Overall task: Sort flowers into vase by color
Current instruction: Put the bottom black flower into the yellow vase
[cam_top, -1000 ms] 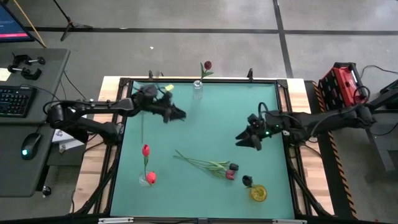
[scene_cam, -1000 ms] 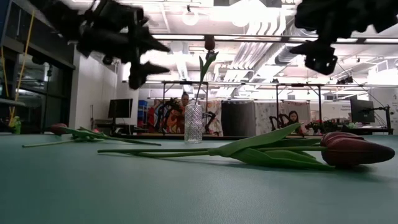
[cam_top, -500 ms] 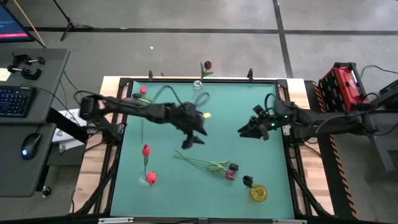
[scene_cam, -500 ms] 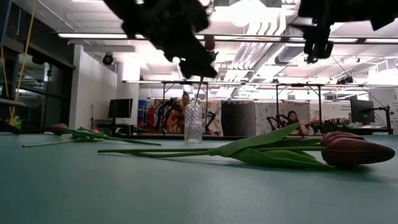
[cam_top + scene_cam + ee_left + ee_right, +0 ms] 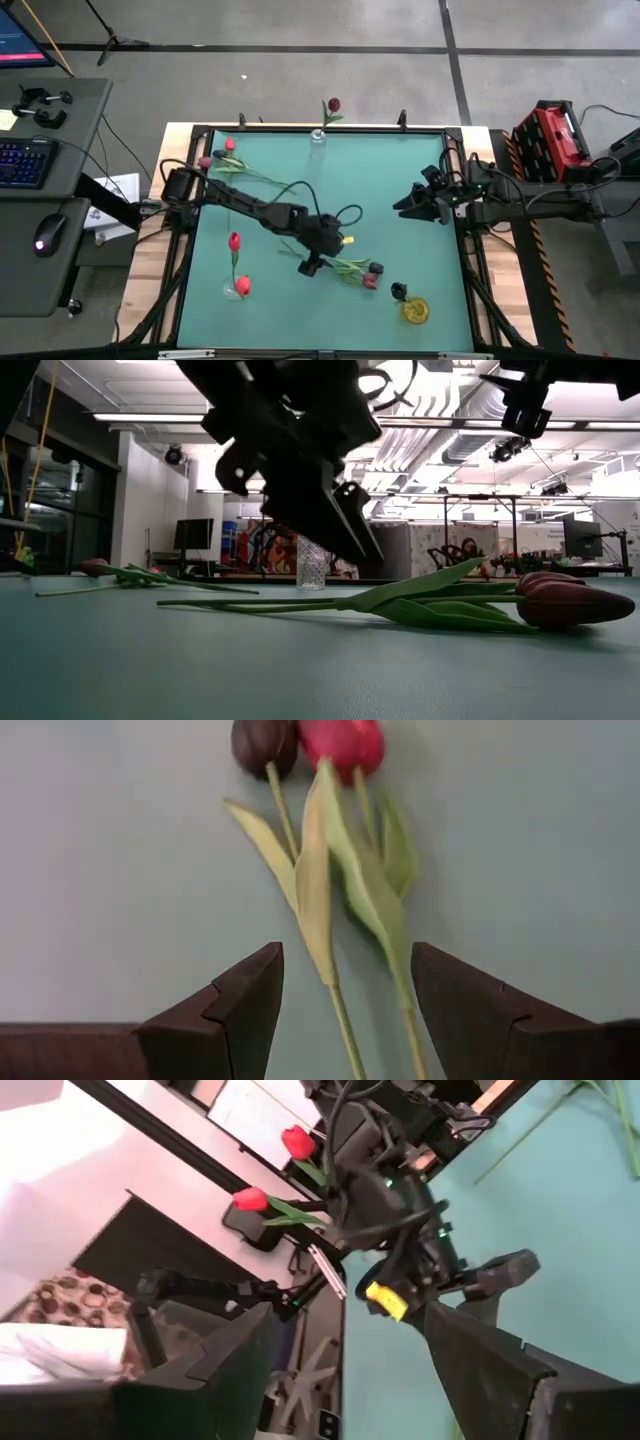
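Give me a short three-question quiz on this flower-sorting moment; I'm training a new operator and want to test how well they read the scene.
1. True or false: the left gripper has its fingers shut on a stem.
2. Which flowers lie ahead of the left gripper on the table?
A. a dark tulip and a red tulip side by side
B. two yellow flowers
C. one white flower
3. Fill in: the right gripper waits near the table's ____ edge, holding nothing.

Key
1. False: the fingers stand open, stems between them ungripped.
2. A
3. right
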Motion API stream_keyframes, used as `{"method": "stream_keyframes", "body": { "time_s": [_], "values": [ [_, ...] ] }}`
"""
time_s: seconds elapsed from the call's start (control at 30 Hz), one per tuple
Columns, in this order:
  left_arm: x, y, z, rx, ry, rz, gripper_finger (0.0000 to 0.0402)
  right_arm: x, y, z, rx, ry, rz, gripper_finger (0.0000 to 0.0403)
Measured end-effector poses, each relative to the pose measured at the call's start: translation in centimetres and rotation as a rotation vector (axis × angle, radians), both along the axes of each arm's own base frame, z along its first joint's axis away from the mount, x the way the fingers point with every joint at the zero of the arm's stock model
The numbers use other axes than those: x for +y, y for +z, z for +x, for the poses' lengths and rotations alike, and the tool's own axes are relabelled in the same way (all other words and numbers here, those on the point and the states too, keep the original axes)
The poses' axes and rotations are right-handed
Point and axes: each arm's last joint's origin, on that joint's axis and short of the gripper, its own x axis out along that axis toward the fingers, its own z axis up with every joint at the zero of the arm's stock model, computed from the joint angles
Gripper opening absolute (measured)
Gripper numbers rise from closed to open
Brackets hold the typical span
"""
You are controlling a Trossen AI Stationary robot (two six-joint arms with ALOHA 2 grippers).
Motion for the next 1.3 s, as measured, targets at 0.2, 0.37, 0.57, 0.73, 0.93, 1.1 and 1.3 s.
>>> {"method": "stream_keyframes", "body": {
  "time_s": [0.2,0.37,0.57,0.73,0.93,1.1,1.3],
  "values": [
    [-0.1,-1.8,0.3,0.044,0.099,0.032,0.0209,-0.1,-0.3,0.1,0.030,-0.025,0.003,0.0248],
    [0.4,-3.0,0.6,0.045,0.120,0.064,0.0204,-0.3,-0.4,0.2,0.047,-0.093,0.041,0.0248],
    [0.5,-3.3,1.3,-0.011,0.160,0.044,0.0153,-0.4,-0.4,0.2,0.054,-0.154,0.072,0.0248],
    [0.6,-3.2,1.4,-0.035,0.198,0.094,0.0042,-0.6,-0.3,0.2,0.056,-0.231,0.118,0.0248],
    [3.4,-0.7,1.5,-0.088,0.276,0.070,0.0007,-0.8,0.3,0.3,-0.017,-0.287,0.125,0.0248],
    [6.4,5.3,1.0,-0.271,0.368,-0.003,0.0002,-0.8,1.9,0.1,-0.183,-0.277,0.078,0.0248],
    [8.4,11.9,1.3,-0.688,0.493,-0.297,0.0001,-0.7,3.7,-0.9,-0.376,-0.272,0.019,0.0248]
  ]
}}
